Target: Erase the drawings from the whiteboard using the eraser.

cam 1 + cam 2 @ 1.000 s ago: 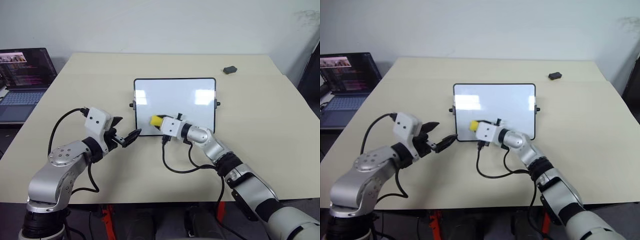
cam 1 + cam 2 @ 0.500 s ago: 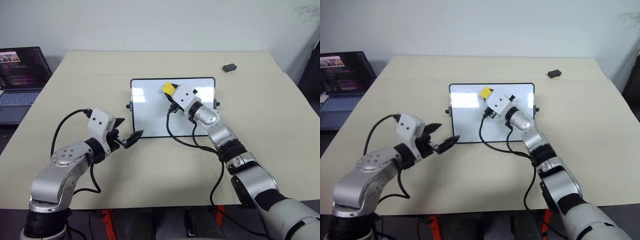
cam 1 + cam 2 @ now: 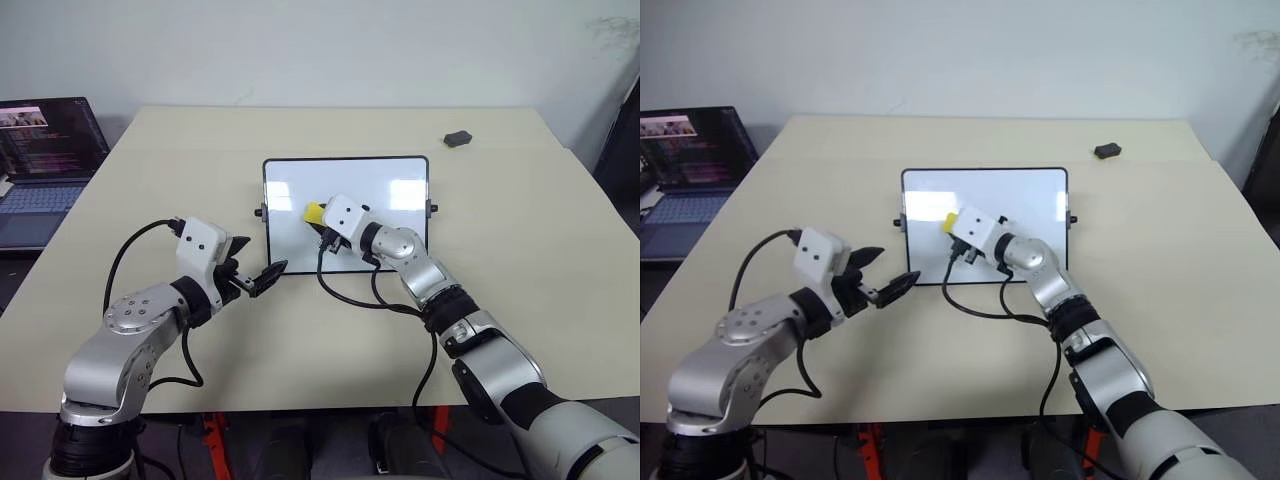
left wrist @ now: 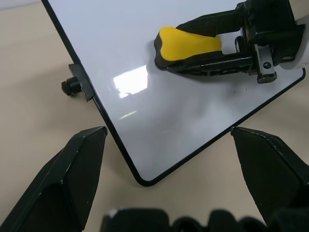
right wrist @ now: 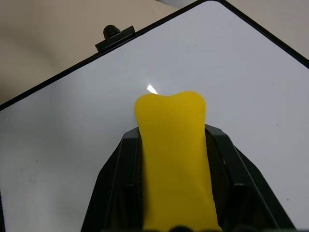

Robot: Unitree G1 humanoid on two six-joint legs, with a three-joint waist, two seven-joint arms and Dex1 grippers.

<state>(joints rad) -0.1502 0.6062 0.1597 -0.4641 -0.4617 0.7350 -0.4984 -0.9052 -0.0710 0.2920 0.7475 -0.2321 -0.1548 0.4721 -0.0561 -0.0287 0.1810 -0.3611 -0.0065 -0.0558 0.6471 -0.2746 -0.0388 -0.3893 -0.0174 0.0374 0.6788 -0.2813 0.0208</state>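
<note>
The whiteboard (image 3: pixel 385 190) stands propped at a slant in the middle of the table, glossy white in a thin black frame. My right gripper (image 3: pixel 320 220) is shut on the yellow eraser (image 3: pixel 314 212) and holds it on the board's left-middle area. The wrist views show the eraser (image 5: pixel 174 154) clamped between the black fingers, dark side against the board (image 4: pixel 145 48). The drawings are out of view; the bare board surface looks plain white. My left gripper (image 3: pixel 256 258) stands open just off the board's near left corner, with nothing in it.
An open laptop (image 3: pixel 45 150) sits at the far left, off the table's edge. A small dark grey lump (image 3: pixel 458 138) lies near the far right corner. Black cables trail from both wrists onto the tan table (image 3: pixel 540 250).
The right gripper carried the eraser from the board's near edge up to its far edge, then back toward the left-middle. The left gripper has stayed in place, open.
</note>
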